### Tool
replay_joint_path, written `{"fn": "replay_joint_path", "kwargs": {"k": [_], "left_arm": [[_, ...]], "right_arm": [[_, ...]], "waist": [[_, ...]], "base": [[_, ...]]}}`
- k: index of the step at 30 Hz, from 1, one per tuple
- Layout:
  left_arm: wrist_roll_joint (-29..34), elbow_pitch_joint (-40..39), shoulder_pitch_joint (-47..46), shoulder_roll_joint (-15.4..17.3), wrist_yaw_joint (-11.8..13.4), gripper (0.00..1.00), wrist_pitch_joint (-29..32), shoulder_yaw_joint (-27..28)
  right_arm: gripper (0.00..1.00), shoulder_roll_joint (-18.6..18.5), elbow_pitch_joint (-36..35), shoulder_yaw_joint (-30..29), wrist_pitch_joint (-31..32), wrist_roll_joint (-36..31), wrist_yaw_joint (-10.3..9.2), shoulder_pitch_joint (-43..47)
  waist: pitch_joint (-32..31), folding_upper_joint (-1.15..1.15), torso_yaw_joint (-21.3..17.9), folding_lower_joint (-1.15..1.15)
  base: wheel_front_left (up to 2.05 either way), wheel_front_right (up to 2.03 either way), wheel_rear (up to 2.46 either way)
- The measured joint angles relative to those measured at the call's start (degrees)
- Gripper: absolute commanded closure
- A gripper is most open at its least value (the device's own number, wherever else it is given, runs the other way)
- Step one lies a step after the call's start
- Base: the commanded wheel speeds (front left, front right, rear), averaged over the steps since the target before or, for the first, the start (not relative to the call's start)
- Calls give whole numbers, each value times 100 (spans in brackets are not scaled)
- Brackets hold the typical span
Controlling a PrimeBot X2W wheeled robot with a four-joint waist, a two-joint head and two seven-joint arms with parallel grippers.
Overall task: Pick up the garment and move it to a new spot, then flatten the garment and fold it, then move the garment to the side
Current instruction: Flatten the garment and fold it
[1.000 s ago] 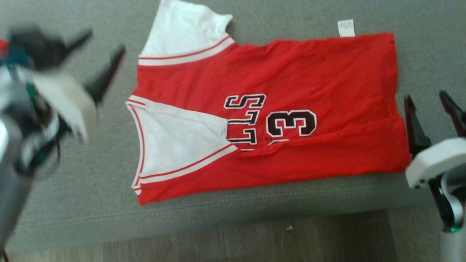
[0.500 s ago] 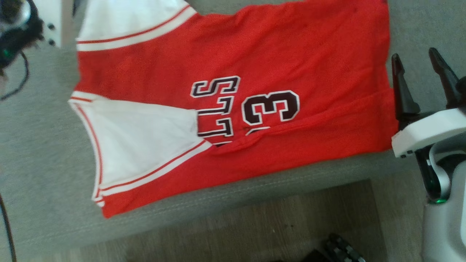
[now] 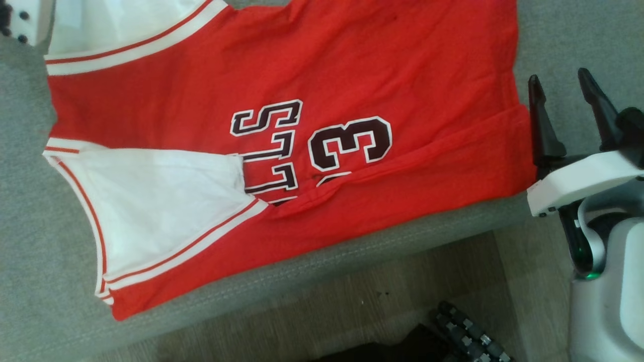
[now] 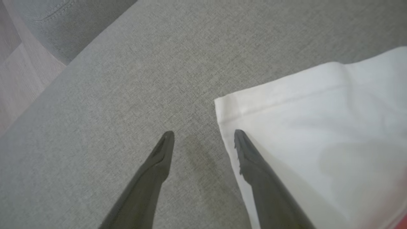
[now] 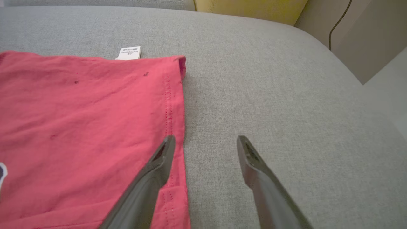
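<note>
The garment [image 3: 282,151] is a red and white jersey with a dark number 3, spread flat on a grey cushion [image 3: 30,241]. Its near long side is folded over the print. My right gripper [image 3: 558,88] stands open just past the red hem; in the right wrist view the right gripper [image 5: 205,141] has one finger over the hem [image 5: 173,111] and the other over bare cushion. My left gripper [image 4: 203,136] is open at the white sleeve corner [image 4: 302,133], one finger above the sleeve's edge, one above the cushion. A white part of the left arm [image 3: 25,20] shows at the top left.
The cushion's front edge [image 3: 362,251] runs diagonally, with wooden floor [image 3: 327,317] below it. A dark ridged object [image 3: 468,337] lies on the floor at the bottom. A white label [image 5: 128,53] sticks out from the garment's far edge. Bare cushion [image 5: 286,95] extends right of the hem.
The head camera has swung down and sideways, so the jersey looks shifted left and larger. My left gripper has left the head view's left side for the white sleeve corner. The right gripper stays by the hem.
</note>
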Motion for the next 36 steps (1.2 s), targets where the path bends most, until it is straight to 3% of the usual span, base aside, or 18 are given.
{"fn": "replay_joint_path", "kwargs": {"k": [23, 24, 25, 26, 36], "left_arm": [[-599, 198, -583, 56, 0, 0, -20, -666], [-649, 182, -609, 68, 0, 10, 11, -711], [-690, 164, -628, 85, -1, 71, 11, -739], [-719, 146, -632, 90, -3, 100, 11, -770], [-749, 303, -627, 142, -3, 100, -515, -934]], "right_arm": [[0, 110, 180, -110, -103, -119, 0, -259], [0, 111, 185, -109, -102, -119, 0, -283], [0, 111, 196, -109, -102, -119, 0, -315], [0, 111, 197, -104, -102, -118, 0, -335], [0, 105, 550, 46, 136, -47, 0, -869]], "waist": [[202, 0, -122, 0], [204, 0, -126, 0], [206, 0, -132, 0], [208, 0, -137, 0], [68, 0, -172, 0]], "base": [[0, 0, 0], [0, 0, 0], [0, 0, 0], [0, 0, 0], [0, 0, 0]]}}
